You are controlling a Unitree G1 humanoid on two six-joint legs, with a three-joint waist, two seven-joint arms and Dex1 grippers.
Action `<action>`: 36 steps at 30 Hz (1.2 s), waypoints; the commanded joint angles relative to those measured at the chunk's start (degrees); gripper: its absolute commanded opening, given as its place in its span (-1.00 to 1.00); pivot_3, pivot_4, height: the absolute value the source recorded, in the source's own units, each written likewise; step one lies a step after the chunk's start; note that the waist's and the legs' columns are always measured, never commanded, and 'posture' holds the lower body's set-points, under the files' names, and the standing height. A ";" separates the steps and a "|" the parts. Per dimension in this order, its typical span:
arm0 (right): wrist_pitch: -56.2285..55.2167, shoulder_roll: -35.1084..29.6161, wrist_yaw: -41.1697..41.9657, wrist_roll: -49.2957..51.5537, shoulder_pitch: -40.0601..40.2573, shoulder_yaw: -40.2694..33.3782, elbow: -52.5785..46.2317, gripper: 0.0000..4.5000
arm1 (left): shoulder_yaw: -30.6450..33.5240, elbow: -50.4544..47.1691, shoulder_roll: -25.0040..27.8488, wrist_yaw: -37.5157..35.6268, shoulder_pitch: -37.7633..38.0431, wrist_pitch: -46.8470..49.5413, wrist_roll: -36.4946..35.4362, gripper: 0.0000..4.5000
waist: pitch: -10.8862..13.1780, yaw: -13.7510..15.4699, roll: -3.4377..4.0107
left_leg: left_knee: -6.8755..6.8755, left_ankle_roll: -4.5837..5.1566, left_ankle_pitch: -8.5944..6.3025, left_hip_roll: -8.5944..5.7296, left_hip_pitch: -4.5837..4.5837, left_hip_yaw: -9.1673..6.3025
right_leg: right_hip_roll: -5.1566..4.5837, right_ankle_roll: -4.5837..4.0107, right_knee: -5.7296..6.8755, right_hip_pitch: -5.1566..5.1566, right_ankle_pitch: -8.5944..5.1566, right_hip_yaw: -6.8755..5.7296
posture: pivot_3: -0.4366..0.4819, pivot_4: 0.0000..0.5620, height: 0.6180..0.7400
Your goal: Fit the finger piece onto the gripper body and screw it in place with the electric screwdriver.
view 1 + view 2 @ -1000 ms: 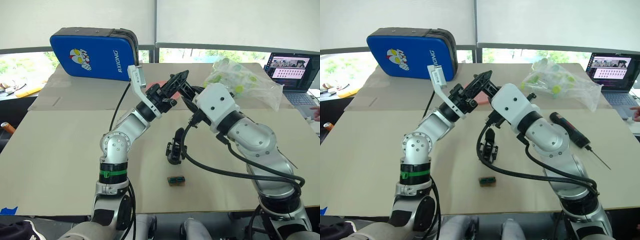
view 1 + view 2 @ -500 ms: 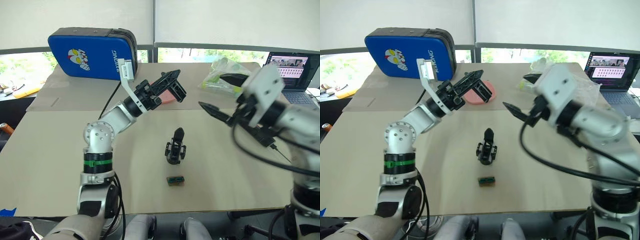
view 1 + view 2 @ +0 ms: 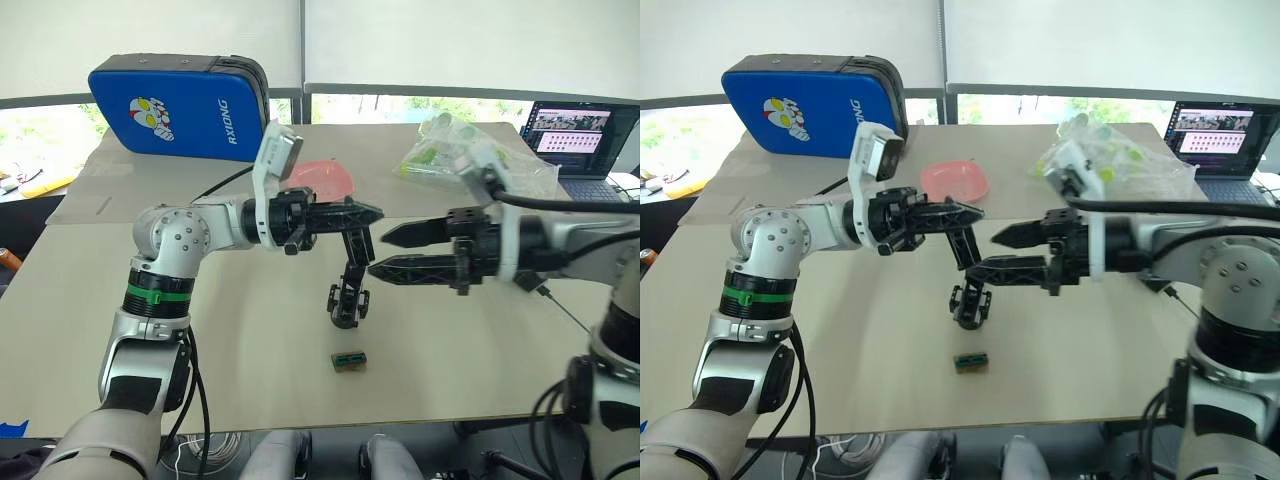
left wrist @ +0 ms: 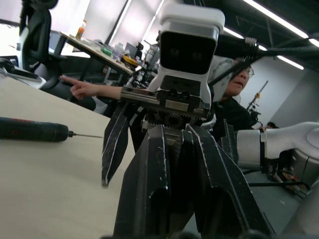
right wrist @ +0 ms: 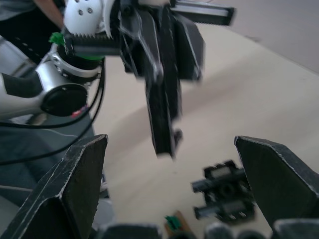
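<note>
left eye view, left gripper (image 3: pixel 368 213) pinching finger piece (image 3: pixel 352 254), right gripper (image 3: pixel 378 251) spread

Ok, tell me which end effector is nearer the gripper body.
Right, apparently. The right end effector hovers open well above and to the right of the gripper body; the left end effector sits higher, holding the finger piece.

Beige table (image 3: pixel 150 340) carries: gripper body (image 3: pixel 347 303) mid-table, small green-brown block (image 3: pixel 351 360) just in front, pink dish (image 3: pixel 956 181), blue case (image 3: pixel 180 110), plastic bag (image 3: pixel 1120 160), laptop (image 3: pixel 575 135), electric screwdriver (image 4: pixel 32 130).
</note>
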 commanded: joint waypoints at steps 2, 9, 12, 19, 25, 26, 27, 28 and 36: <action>0.61 1.12 -7.32 7.31 -1.55 -0.31 2.13 1.00 | -0.17 -1.93 -0.33 -1.90 -1.22 -1.92 2.16 -0.96 | 0.00 -0.03 0.00 | 0.00 0.01 0.00 -0.05 -0.10 0.00 | -0.03 0.01 0.00 -0.11 0.01 0.02 | -0.05 -0.47 1.00; 0.61 2.18 -16.47 16.06 -1.84 -0.37 4.67 1.00 | -0.12 -1.76 -0.80 -2.54 -1.03 -2.27 4.21 -0.96 | 0.00 -0.15 0.00 | 0.03 0.17 0.56 -0.08 -0.57 0.02 | -0.02 0.02 0.17 -0.45 0.03 0.03 | -0.05 -0.47 1.00; 0.16 1.89 -19.21 18.27 -1.53 0.06 4.94 1.00 | -0.26 -1.76 -0.80 -2.78 -0.94 -2.26 4.62 -0.96 | 0.00 -0.16 0.00 | 0.03 0.25 0.52 -0.08 -0.57 0.02 | -0.02 0.02 0.17 -0.44 0.03 0.03 | -0.05 -0.47 1.00; -2.27 0.36 -23.90 23.59 -1.06 1.96 5.70 0.34 | -0.51 -1.87 -0.91 -3.38 -0.87 -2.16 5.42 -0.96 | 0.00 -0.15 0.00 | 0.04 0.43 0.45 -0.08 -0.57 0.02 | -0.02 0.02 0.17 -0.43 0.03 0.02 | -0.05 -0.47 1.00; -4.80 -1.53 -26.50 27.40 -0.58 3.97 6.08 -0.60 | -0.80 -2.37 -0.90 -3.63 -0.53 -1.89 5.90 -0.96 | 0.00 -0.17 0.00 | 0.05 0.46 0.46 -0.09 -0.57 0.02 | -0.02 0.02 0.16 -0.41 0.03 0.01 | -0.05 -0.47 1.00; -5.19 -1.94 -26.74 27.91 -0.48 4.35 6.04 -0.76 | -0.96 -2.59 -0.76 -3.77 -0.37 -1.83 6.04 -0.96 | 0.00 -0.19 0.00 | 0.05 0.46 0.46 -0.09 -0.57 0.03 | -0.02 0.02 0.16 -0.41 0.03 0.01 | -0.05 -0.47 1.00; -5.60 -2.38 -26.91 28.39 -0.38 4.79 5.97 -0.82 | -1.26 -2.87 -0.49 -4.10 -0.18 -1.84 6.27 -0.96 | 0.00 -0.19 0.00 | 0.05 0.47 0.46 -0.08 -0.57 0.03 | 0.00 0.02 0.16 -0.41 0.03 0.01 | -0.05 -0.47 1.00; -6.00 -2.81 -27.07 28.85 -0.24 5.18 5.86 -0.82 | -1.54 -3.15 -0.28 -4.39 0.03 -1.91 6.49 -0.96 | 0.00 -0.18 0.00 | 0.05 0.48 0.46 -0.08 -0.57 0.03 | 0.00 0.02 0.16 -0.40 0.03 0.00 | -0.05 -0.47 1.00; -9.02 -5.57 -26.14 29.66 1.64 7.23 3.94 -0.82 | 1.21 -4.62 -1.08 -4.39 0.82 -2.68 4.59 -0.73 | 0.00 -0.11 0.00 | 0.06 0.58 0.48 -0.08 -0.58 0.03 | -0.01 0.02 0.14 -0.39 0.03 0.00 | -0.05 -0.47 1.00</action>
